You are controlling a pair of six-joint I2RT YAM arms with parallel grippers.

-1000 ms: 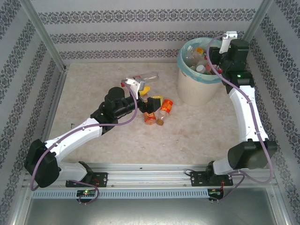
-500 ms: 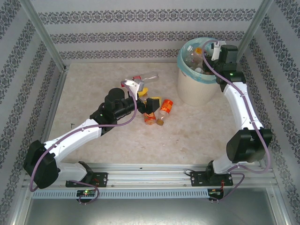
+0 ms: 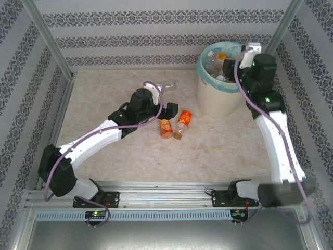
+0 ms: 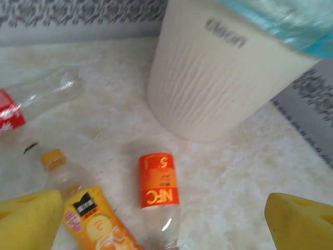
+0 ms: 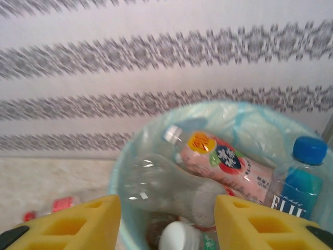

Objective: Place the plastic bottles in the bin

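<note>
Over bin (image 3: 218,101) rim: right arm reared tall, right gripper (image 5: 165,211) tipped down, fingers part-way apart above plastic bottles (image 5: 223,159) inside. Left arm stretched low across table (image 3: 104,99), left gripper (image 4: 166,229) spread wide over orange-label bottles (image 4: 157,182) near bin.

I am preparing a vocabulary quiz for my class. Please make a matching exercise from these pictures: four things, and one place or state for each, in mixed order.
1. orange-label bottle
2. blue-capped bottle
3. left gripper
4. bin

a. lined with a teal bag
b. lying on the table
c. open
d. inside the bin

Pairs: 1-b, 2-d, 3-c, 4-a.
</note>
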